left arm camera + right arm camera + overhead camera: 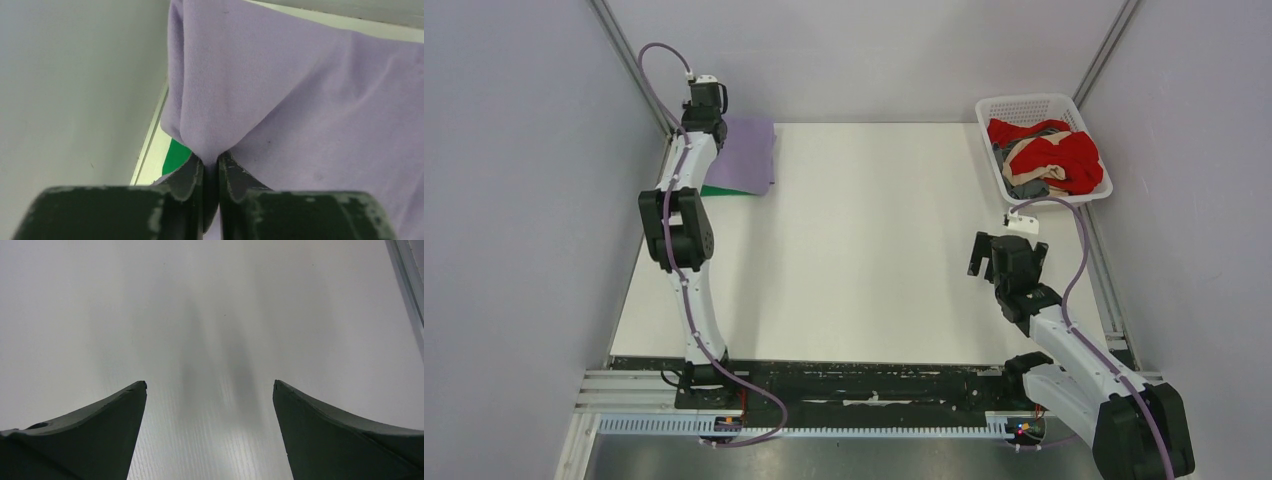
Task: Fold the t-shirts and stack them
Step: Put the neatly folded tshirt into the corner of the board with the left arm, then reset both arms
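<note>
Left wrist view: my left gripper (pixel 211 161) is pinched tight on the purple shirt (pixel 300 95), lying over the green shirt (pixel 176 156), far across from the basket (pixel 1024 101). My right gripper (pixel 210 387) is wide apart, empty. I should lay the edge flat and even before letting go

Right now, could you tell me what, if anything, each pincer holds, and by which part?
The left pincer pinches a bunched fold at the edge of the lavender t-shirt. The right pincer is open and holds nothing.
</note>
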